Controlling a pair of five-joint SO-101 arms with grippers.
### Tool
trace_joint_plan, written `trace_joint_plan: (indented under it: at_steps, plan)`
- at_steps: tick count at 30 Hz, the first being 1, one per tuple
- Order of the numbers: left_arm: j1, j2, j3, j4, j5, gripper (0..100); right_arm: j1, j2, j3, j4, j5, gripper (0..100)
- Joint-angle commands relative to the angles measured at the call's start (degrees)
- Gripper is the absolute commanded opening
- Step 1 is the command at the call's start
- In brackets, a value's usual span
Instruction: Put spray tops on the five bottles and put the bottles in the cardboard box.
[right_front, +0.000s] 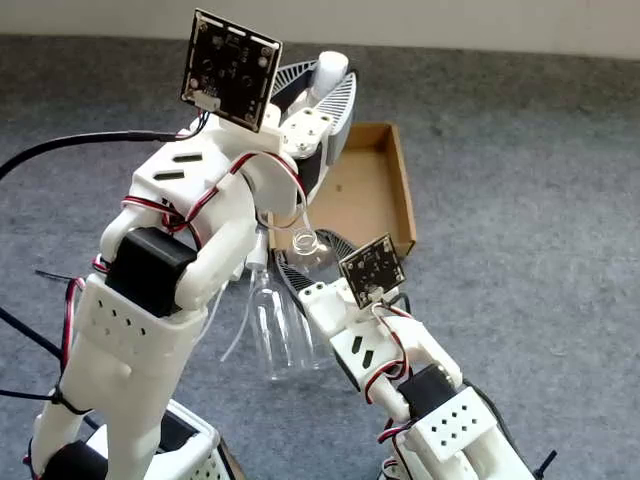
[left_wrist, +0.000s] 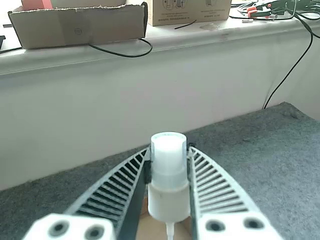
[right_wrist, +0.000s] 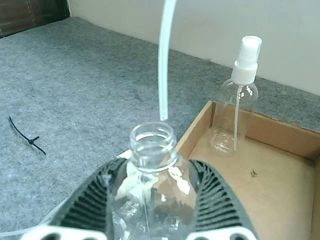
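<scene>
Cardboard box, upper right, holds one capped bottle; my left hand pinches a spray top, right hand clamps an open bottle.

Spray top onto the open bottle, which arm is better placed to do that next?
Left. The left gripper holds the spray top, tube hanging just above the open bottle that the right gripper grips upright; lowering it seems simplest.

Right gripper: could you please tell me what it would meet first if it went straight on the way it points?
Probably the spray top's tube, hanging just past the bottle in its fingers; depth is hard to judge.
</scene>
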Motion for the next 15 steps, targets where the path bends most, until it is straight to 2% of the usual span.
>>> trace_joint_plan:
  at_steps: [1, 11, 15]
  plan:
    - [-0.6, -1.4, 2.3, -1.3, -0.6, 5, -0.2, -1.0, -0.9, -1.5, -0.3, 0.3]
    - [-0.3, -1.8, 10.0, -1.0, -0.6, 5, -0.1, -1.0, -0.9, -1.5, -0.4, 0.3]
    - [-0.3, -4.1, 13.2, 3.5, -0.5, 5, -0.1, -1.0, -0.9, -1.5, -0.5, 0.3]
